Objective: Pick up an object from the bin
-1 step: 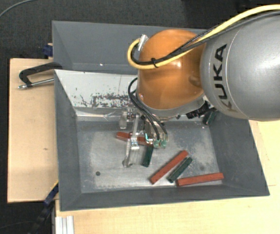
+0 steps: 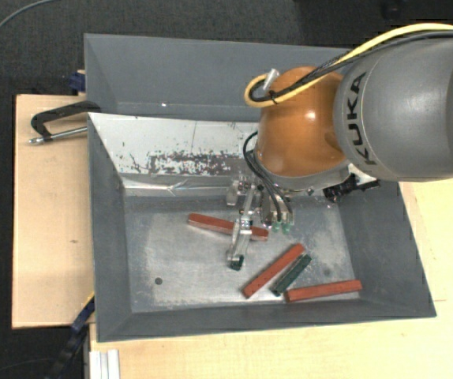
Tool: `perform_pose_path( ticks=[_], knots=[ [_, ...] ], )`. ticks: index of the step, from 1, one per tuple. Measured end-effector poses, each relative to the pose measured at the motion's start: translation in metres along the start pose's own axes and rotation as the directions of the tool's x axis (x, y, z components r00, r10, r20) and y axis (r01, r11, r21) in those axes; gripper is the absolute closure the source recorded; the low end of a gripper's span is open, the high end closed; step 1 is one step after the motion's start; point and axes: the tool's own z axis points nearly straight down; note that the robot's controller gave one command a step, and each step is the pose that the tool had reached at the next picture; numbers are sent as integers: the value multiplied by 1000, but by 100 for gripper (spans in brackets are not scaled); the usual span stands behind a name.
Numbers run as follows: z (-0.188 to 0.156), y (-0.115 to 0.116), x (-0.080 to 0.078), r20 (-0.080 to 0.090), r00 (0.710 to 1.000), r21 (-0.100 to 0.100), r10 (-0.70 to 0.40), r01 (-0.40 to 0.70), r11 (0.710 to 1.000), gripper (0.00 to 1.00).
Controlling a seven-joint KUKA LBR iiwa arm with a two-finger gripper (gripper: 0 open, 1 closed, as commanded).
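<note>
A long, flat red stick (image 2: 209, 223) is seen near the middle of the bin (image 2: 104, 235), lying almost level, with part of it hidden under the gripper (image 2: 238, 257). At the lower right, a slanted red stick (image 2: 272, 272) is laid against a dark green stick (image 2: 291, 275), with a third red stick (image 2: 323, 291) just below.
</note>
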Motion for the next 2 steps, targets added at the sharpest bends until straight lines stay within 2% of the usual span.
perform_pose_path(
  ticks=[1, 2],
  knots=[
    [88, 28, -39, 8, 998, -5, -64, 64, 998, 0],
    [88, 29, -40, 9, 998, -6, -64, 64, 998, 100]
  ],
)
